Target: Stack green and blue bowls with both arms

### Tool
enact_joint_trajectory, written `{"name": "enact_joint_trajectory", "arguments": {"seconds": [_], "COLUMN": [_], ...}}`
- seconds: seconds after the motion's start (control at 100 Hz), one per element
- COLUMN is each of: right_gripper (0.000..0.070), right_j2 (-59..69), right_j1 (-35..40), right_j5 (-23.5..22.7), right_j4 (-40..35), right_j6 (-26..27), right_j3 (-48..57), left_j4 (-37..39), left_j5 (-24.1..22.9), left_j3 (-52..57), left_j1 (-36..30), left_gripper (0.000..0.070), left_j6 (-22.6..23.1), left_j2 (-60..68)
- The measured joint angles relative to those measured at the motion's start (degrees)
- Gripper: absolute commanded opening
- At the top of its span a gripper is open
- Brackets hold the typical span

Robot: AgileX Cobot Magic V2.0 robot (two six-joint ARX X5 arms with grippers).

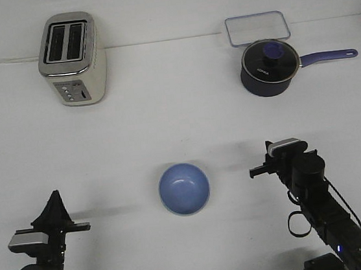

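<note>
The periwinkle blue bowl [184, 188] stands upright on the white table, near the front and midway between the two arms, with nothing inside it. The green bowl does not show in the front view. My left gripper [55, 200] is low at the front left, well left of the blue bowl and holding nothing. To the bowl's right is my right gripper [258, 171], its tips pointing toward the back and a little left, about a bowl's width away, also holding nothing. From this angle the gaps between the fingers do not show.
A cream and chrome toaster [71, 59] stands at the back left. At the back right sits a dark navy saucepan [269, 67] with a lid and a purple handle, and behind it lies a clear rectangular container lid [257, 28].
</note>
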Motion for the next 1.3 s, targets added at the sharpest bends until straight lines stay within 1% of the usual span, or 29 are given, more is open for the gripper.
{"name": "enact_joint_trajectory", "arguments": {"seconds": [0.19, 0.27, 0.4, 0.54, 0.74, 1.06, 1.13, 1.3], "right_gripper": [0.0000, 0.0000, 0.0000, 0.0000, 0.0000, 0.0000, 0.0000, 0.0000], "right_j2": [0.00, -0.79, -5.46, -13.29, -28.85, -52.48, -53.75, -53.62], "right_j1": [-0.02, -0.09, -0.13, -0.13, -1.25, -8.87, -9.70, -10.14], "right_j5": [0.09, 1.22, 1.70, 1.73, 1.70, 1.75, 1.77, 2.01], "right_j4": [0.22, 0.24, 0.26, 0.81, 1.18, 0.81, 1.75, 0.63], "right_j6": [0.00, -0.02, -0.15, -0.17, -1.07, -1.42, -1.42, -1.42], "right_j3": [0.00, 0.00, 0.00, -0.59, -7.06, -20.57, -22.38, -23.87], "left_j4": [0.00, -0.02, -0.02, -0.02, -0.02, -0.02, 0.02, -0.24], "left_j5": [0.00, 0.00, 0.00, 0.00, 0.00, 0.00, 0.02, 0.00], "left_j3": [0.00, 0.00, 0.00, 0.00, 0.00, 0.00, 0.00, 0.00], "left_j1": [0.02, 0.00, 0.02, 0.02, 0.00, 0.00, 0.00, 0.00], "left_gripper": [0.0012, 0.0012, 0.0012, 0.0012, 0.0012, 0.0012, 0.0012, 0.0012], "left_j6": [0.00, 0.00, 0.00, 0.00, 0.00, -0.02, -0.02, -0.04], "left_j2": [0.00, 0.00, 0.00, 0.00, 0.00, 0.00, 0.00, 0.02]}}
